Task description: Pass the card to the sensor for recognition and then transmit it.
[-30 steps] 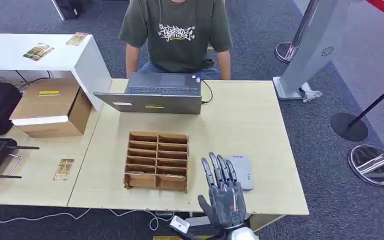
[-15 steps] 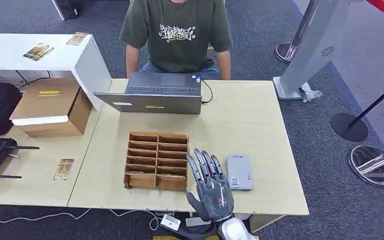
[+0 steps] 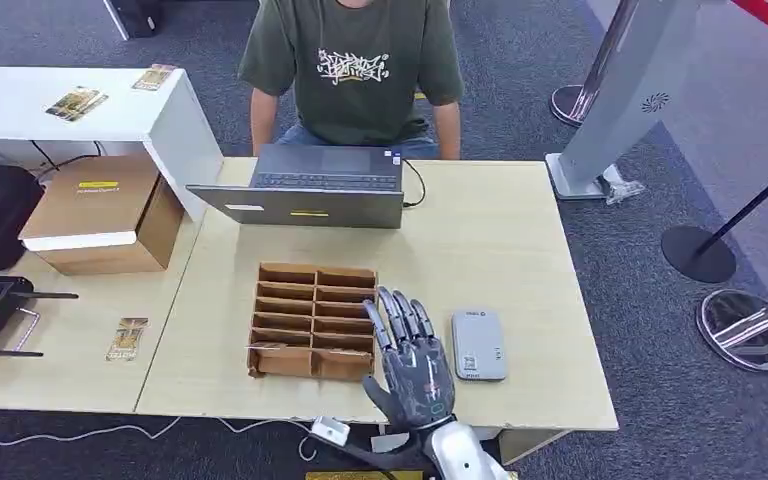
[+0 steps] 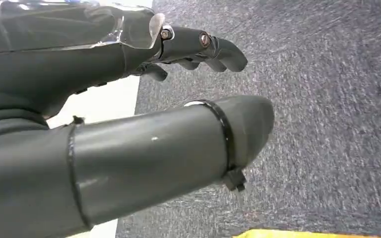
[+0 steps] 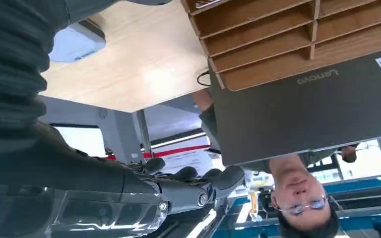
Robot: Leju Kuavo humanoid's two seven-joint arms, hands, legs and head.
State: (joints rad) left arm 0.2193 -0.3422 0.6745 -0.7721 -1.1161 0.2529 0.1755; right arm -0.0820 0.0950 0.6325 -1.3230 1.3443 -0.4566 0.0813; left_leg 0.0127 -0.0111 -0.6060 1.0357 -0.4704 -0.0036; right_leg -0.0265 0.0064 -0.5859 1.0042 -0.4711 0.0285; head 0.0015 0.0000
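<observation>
My right hand (image 3: pixel 415 362) hovers with fingers spread and empty at the near edge of the pale wooden bench (image 3: pixel 500 240), between the brown cardboard divided card tray (image 3: pixel 313 321) and the flat grey card sensor (image 3: pixel 478 344) just beside it, placed so a card travels little. I cannot make out any card in the tray. My left hand (image 4: pixel 144 104) hangs open, empty.
</observation>
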